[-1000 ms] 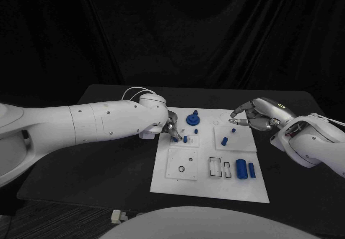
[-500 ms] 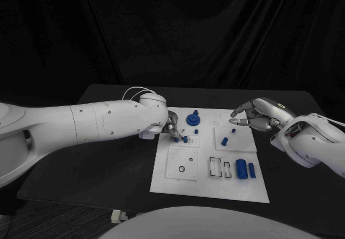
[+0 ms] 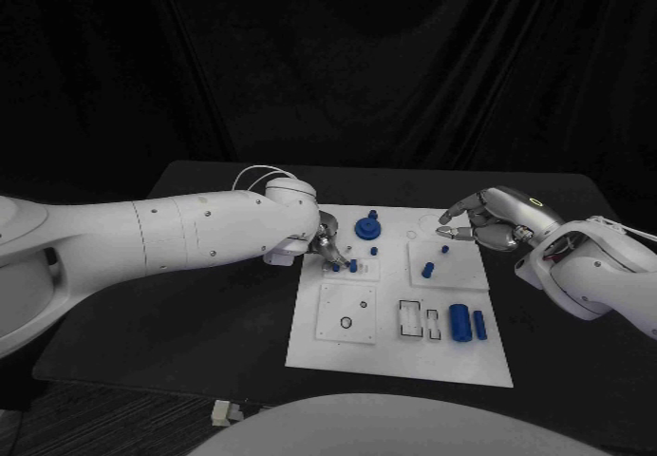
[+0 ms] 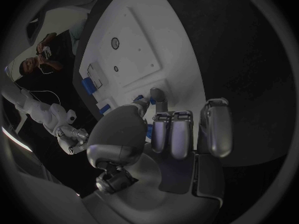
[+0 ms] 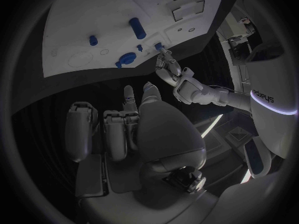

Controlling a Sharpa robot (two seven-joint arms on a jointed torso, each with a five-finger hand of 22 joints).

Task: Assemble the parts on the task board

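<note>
The white task board [image 3: 397, 353] lies mid-table, also seen in the wrist views [image 4: 138, 45] [image 5: 87, 10]. My left hand [image 3: 325, 243] [image 4: 156, 134] hangs over the board's near-left upper part and is shut above a small blue peg [image 3: 335, 267] [image 4: 142, 99], clear of the board's surface. The right wrist view shows this left hand [image 5: 181, 82] with a fingertip above that peg [image 5: 159, 46]. My right hand [image 3: 482, 224] [image 5: 137, 129] hovers above the board's far right corner with fingers loosely bent and nothing in them.
A blue round knob [image 3: 367, 228] stands near the board's far edge. Short blue pegs [image 3: 427, 270] stand on the right plate and two blue cylinders [image 3: 461, 322] lie at the lower right. Black table surface [image 3: 205, 313] surrounds the board.
</note>
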